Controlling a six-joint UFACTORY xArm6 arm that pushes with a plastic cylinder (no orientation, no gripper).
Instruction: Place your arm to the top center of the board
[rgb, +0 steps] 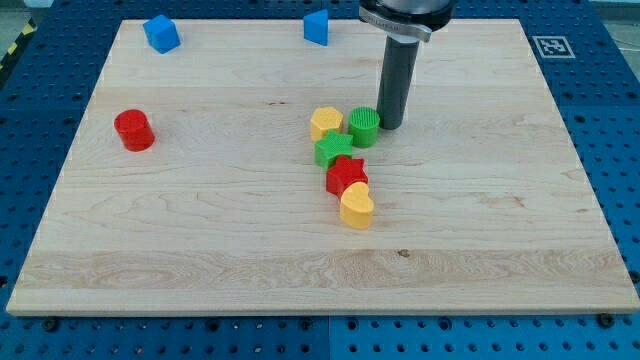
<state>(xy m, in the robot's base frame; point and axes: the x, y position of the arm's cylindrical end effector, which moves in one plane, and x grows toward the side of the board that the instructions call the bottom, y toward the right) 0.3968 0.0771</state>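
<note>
My tip (390, 126) rests on the wooden board (200, 230) just right of centre, touching or nearly touching the right side of a green cylinder (364, 127). Left of that cylinder is a yellow hexagon (326, 123). Below them a green star (333, 149), a red star (346, 176) and a yellow heart (356, 207) form a chain running toward the view's bottom. The rod rises from the tip to the view's top edge.
A blue cube (161, 33) sits at the top left of the board and a blue triangular block (316, 27) at the top centre, left of the rod. A red cylinder (133, 130) stands at the left. A fiducial marker (551, 46) is at the top right corner.
</note>
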